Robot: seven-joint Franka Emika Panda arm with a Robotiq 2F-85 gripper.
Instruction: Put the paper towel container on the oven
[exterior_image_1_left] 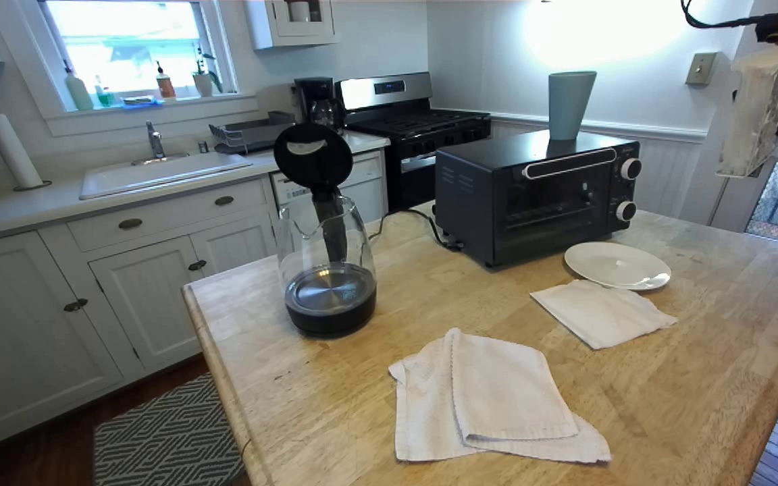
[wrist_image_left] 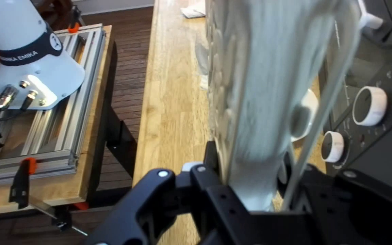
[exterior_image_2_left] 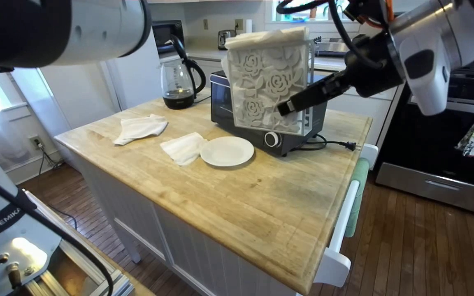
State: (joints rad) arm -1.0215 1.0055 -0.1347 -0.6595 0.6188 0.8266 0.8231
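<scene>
I held the paper towel container [exterior_image_2_left: 268,82] aloft, gripper [wrist_image_left: 249,157] clenched on it; a tapered cup [exterior_image_1_left: 571,104] took up room atop the oven [exterior_image_1_left: 537,202], a plate [exterior_image_1_left: 617,265] in front.

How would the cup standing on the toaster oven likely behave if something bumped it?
It would probably tip easily: the cup looks tall and narrows toward its base. A low push might slide it instead, since the top of the toaster oven looks smooth and slightly glossy. Once over, it could roll, given its round, tapered sides.

rose-patterned white container [exterior_image_2_left: 266,84], black oven [exterior_image_1_left: 534,196]
</scene>
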